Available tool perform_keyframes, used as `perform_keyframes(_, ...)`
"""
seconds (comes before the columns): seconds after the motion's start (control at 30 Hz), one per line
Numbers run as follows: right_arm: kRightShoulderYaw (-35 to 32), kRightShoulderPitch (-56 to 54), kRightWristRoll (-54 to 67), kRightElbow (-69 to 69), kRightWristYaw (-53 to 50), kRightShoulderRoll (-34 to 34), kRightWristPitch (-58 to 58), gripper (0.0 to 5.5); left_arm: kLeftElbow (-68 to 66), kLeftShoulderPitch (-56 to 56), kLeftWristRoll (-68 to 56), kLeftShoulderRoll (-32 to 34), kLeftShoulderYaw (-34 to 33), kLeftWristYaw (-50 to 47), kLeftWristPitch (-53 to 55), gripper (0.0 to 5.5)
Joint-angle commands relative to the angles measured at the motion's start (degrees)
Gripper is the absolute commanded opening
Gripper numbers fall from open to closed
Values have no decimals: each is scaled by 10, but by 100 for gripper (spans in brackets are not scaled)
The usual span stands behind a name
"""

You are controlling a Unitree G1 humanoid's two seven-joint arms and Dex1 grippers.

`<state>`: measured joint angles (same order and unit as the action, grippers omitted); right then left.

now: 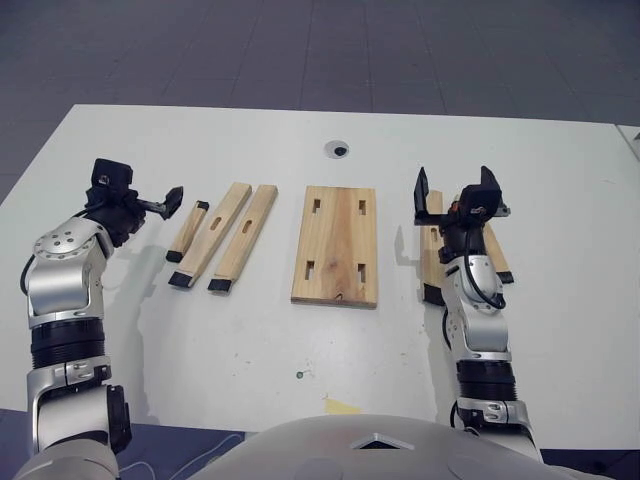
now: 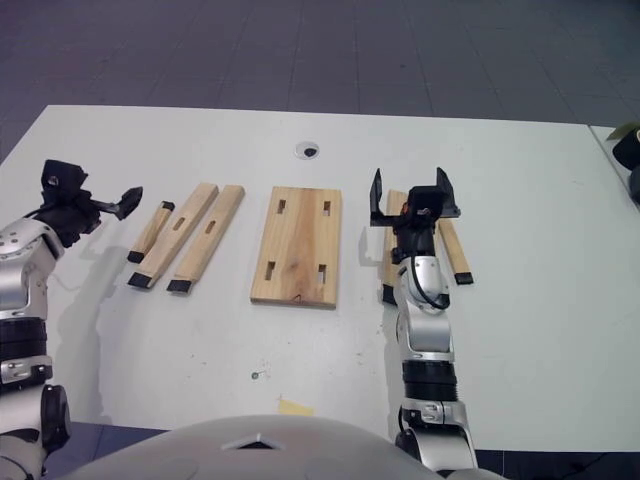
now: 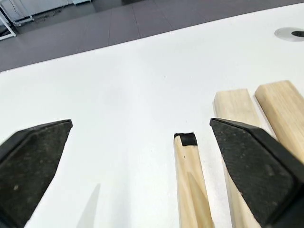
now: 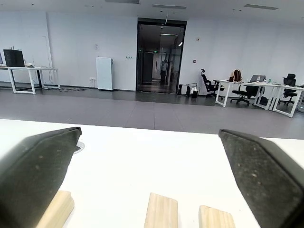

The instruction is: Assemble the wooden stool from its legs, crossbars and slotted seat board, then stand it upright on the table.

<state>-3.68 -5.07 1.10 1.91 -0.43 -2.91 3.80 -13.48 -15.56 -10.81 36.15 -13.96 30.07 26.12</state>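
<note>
The slotted seat board (image 1: 336, 245) lies flat in the middle of the white table (image 1: 250, 340). To its left lie a short crossbar (image 1: 187, 231) and two longer legs (image 1: 213, 235) (image 1: 245, 238), side by side. My left gripper (image 1: 165, 205) hovers open just left of the crossbar (image 3: 190, 185), holding nothing. To the right of the board more wooden pieces (image 1: 432, 262) (image 1: 497, 255) lie partly hidden under my right arm. My right gripper (image 1: 455, 195) is raised above them, wide open and empty; three piece ends (image 4: 160, 211) show below its fingers.
A round cable grommet (image 1: 337, 149) sits in the table behind the board. A scrap of yellow tape (image 1: 340, 405) lies near the front edge. Bare table surface stretches in front of the board and at the far right.
</note>
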Motion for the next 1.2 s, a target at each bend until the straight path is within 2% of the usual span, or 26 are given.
perform_keyframes(0.03, 3, 9, -4, 11, -3, 3, -7, 540, -35, 0, 14, 11, 34, 27, 9, 539)
perform_keyframes(0.27, 3, 12, -7, 10, -10, 4, -9, 540, -80, -10, 45, 23, 68, 40, -25, 539)
perform_keyframes(0.37, 3, 13, -8, 10, -12, 6, -9, 540, -94, -14, 50, 26, 69, 42, -32, 504)
perform_keyframes(0.53, 4, 15, -10, 11, -15, 9, -9, 540, -112, -19, 54, 34, 77, 67, -38, 413)
perform_keyframes(1.07, -1, 16, -24, 14, -33, 9, -5, 540, -185, -10, 107, 99, 193, 220, -44, 132)
perform_keyframes(1.2, -2, 15, -23, 15, -36, 12, -8, 540, -191, -11, 116, 108, 209, 236, -65, 132)
